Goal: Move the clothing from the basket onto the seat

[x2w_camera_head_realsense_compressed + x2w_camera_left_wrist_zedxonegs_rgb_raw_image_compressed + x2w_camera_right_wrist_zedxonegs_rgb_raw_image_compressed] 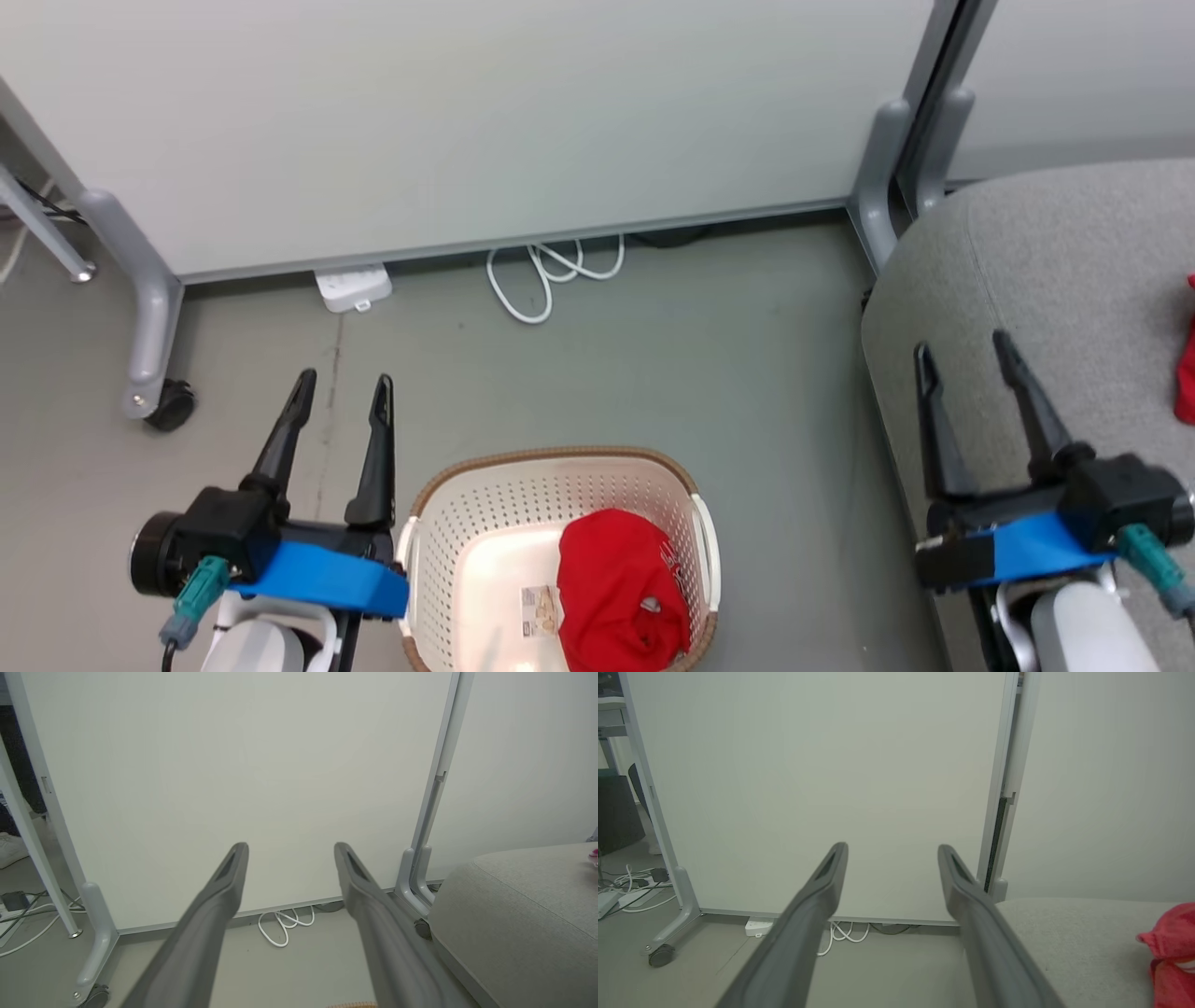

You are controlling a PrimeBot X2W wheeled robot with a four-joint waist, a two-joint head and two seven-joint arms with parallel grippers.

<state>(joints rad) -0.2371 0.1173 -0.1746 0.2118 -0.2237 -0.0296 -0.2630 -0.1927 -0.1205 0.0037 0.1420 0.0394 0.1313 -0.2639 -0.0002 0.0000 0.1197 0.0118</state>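
A crumpled red garment (621,590) lies in the right half of the cream basket (457,546), beside the barcode sticker (541,610) on its floor. A second red garment (1186,373) rests on the grey seat (1074,280) at the far right edge; it shows again as the red garment (1171,952) on the seat (1073,933). My left gripper (343,387) is open, just left of the basket, fingers apart with nothing between them. My right gripper (964,350) is open over the seat's left edge, empty. The seat (518,914) also appears at right in the left wrist view.
A white partition panel (448,121) on grey wheeled legs (149,327) stands ahead. A white power strip (353,287) and a looped white cable (551,271) lie on the grey floor under it. A second panel's leg (878,177) stands by the seat's corner.
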